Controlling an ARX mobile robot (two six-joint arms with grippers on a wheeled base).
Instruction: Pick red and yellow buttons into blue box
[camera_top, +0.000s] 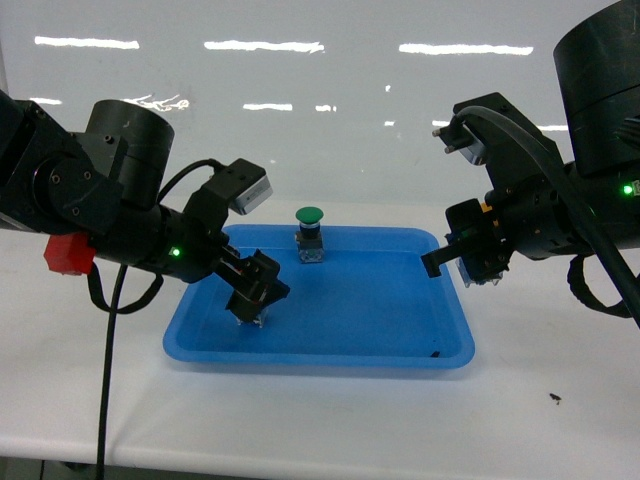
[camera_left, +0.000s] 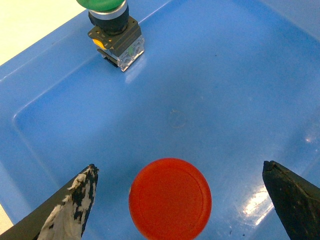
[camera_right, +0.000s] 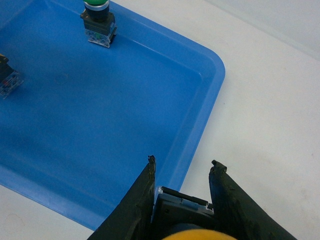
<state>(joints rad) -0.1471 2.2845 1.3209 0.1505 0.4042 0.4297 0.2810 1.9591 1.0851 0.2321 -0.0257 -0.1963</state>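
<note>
Red button (camera_left: 170, 198): round red cap facing up, standing upright in the shallow blue tray (camera_left: 240, 90). Yellow button (camera_right: 200, 235): yellow cap, black-and-silver body, clamped between the right tool's (camera_right: 182, 172) fingers beside the tray.

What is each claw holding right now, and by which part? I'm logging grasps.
Right claw grips the yellow button by its body, below the cap. Left claw is open around the red button, holding nothing.

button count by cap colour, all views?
green button: 1, standing in the blue tray
red button: 1, between the open left gripper fingers
yellow button: 1, held in the right gripper
Total: 3
</note>
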